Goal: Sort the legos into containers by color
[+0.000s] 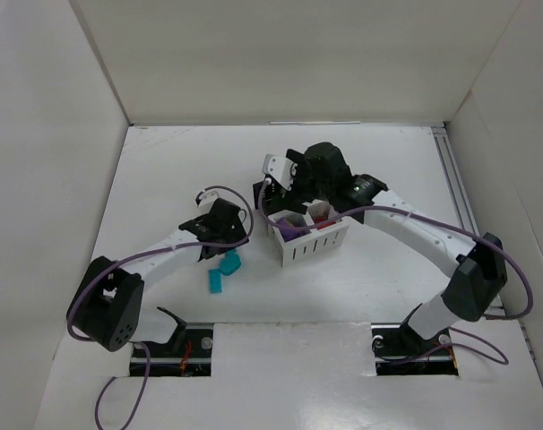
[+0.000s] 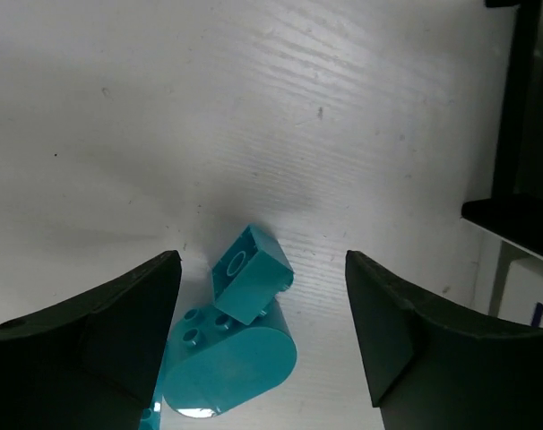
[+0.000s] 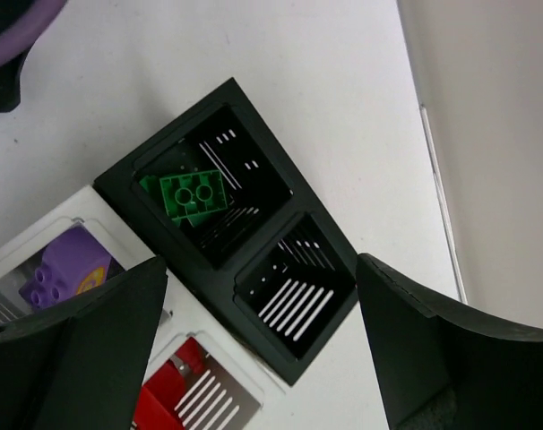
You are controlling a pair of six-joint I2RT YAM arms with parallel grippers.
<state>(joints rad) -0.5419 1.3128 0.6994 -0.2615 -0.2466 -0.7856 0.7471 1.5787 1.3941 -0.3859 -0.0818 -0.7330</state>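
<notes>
Three teal legos lie together on the table: a small square brick [image 2: 251,271] leaning on a rounded oval brick [image 2: 228,365], and a rectangular brick beside them, also seen as teal legos [image 1: 223,270]. My left gripper [image 2: 262,327] hangs open over them, its fingers apart from the square brick. My right gripper [image 3: 262,349] is open and empty above the black container [image 3: 219,269]. One black cell holds a green lego [image 3: 193,195]; the other cell is empty. The white container [image 1: 316,244] holds a purple lego [image 3: 64,273] and a red lego [image 3: 168,399].
The black container [image 2: 521,179] and a corner of the white one [image 2: 531,288] stand just right of my left gripper. White walls enclose the table on three sides. A metal rail [image 1: 455,193] runs along the table's right edge.
</notes>
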